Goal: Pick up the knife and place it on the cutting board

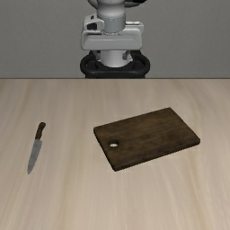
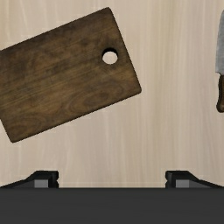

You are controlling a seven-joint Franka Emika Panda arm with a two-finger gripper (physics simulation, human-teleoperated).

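The knife (image 1: pixel 36 148) lies flat on the worktop (image 1: pixel 63 99) at the exterior view's left, with its dark handle toward the arm (image 1: pixel 112 36) and its blade pointing away. It is well apart from the board (image 1: pixel 148 137). The board lies skewed, right of centre, with its hole (image 1: pixel 114 145) at the end nearest the knife. In the wrist view the gripper (image 2: pixel 112 179) hangs released above the worktop, its fingers (image 2: pixel 41 180) spread wide with nothing between them.
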